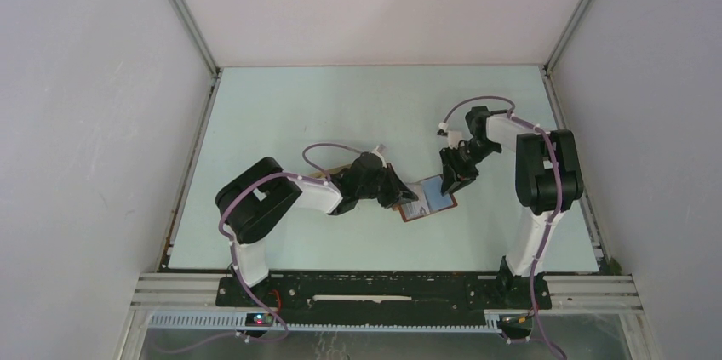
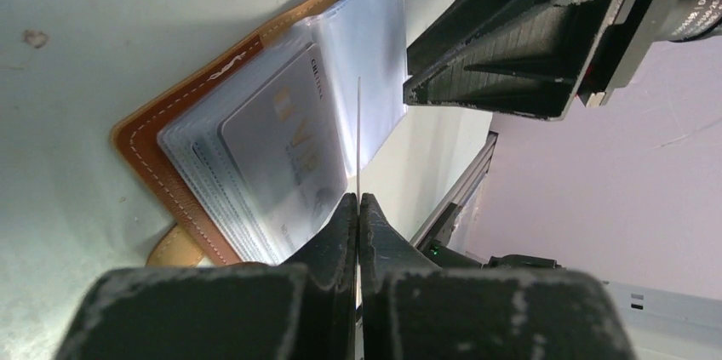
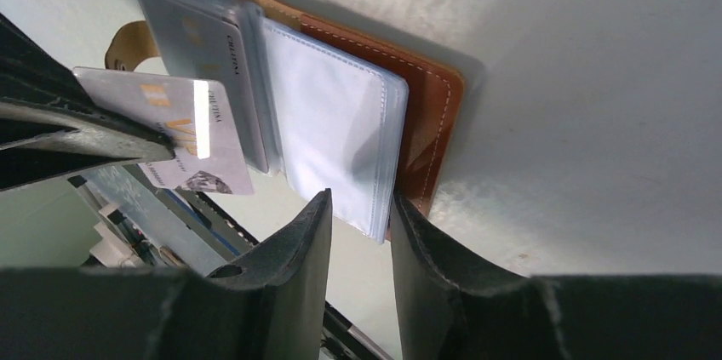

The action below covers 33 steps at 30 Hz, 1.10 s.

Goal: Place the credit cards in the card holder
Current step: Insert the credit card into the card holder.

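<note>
The reddish-brown card holder (image 1: pixel 428 201) lies open on the table, its clear sleeves (image 3: pixel 336 134) fanned out. One whitish credit card (image 2: pixel 285 147) sits inside a sleeve. My left gripper (image 2: pixel 358 198) is shut on another whitish credit card (image 3: pixel 170 134), which shows edge-on in the left wrist view and hangs just over the holder's left half. My right gripper (image 3: pixel 358 202) is open, with its fingertips at the near corner of the right-hand sleeves and the leather cover (image 3: pixel 434 113). In the top view the left gripper (image 1: pixel 407 196) and right gripper (image 1: pixel 449 183) flank the holder.
The holder's snap strap (image 2: pixel 174 245) sticks out from under its left edge. White enclosure walls (image 1: pixel 102 122) stand on both sides and at the back. The black base rail (image 1: pixel 383 288) runs along the near table edge.
</note>
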### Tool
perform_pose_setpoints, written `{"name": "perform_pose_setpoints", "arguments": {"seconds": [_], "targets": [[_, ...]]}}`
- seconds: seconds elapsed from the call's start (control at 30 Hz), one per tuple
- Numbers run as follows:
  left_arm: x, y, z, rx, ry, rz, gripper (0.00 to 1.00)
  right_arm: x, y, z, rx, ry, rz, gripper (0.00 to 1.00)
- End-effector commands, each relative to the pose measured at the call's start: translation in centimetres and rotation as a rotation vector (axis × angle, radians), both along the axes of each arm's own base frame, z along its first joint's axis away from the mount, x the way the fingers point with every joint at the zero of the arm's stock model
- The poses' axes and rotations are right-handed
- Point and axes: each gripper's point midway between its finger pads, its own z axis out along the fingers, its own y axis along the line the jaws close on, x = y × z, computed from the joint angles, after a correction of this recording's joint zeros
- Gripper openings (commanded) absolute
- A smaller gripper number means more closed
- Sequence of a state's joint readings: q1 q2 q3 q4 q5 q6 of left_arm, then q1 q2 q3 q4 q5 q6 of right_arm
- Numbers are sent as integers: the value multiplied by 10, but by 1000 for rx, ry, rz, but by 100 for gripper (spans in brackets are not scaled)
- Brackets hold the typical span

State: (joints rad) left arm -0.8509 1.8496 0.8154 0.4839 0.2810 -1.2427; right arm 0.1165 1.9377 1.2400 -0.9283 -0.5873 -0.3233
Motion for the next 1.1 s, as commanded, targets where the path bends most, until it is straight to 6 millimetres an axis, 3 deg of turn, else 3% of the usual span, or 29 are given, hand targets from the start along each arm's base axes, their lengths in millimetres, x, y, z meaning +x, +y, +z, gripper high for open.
{"name": "perform_pose_setpoints", "arguments": {"seconds": [0.0, 0.57, 1.07], "targets": [[7, -5, 13, -24, -3, 26, 0, -4, 11, 9, 38, 13, 11, 40], [9, -2, -1, 4, 50, 37, 0, -1, 3, 0, 2, 14, 3, 40], [15, -8, 1, -29, 38, 25, 0, -2, 2, -2, -4, 18, 2, 40]]}}
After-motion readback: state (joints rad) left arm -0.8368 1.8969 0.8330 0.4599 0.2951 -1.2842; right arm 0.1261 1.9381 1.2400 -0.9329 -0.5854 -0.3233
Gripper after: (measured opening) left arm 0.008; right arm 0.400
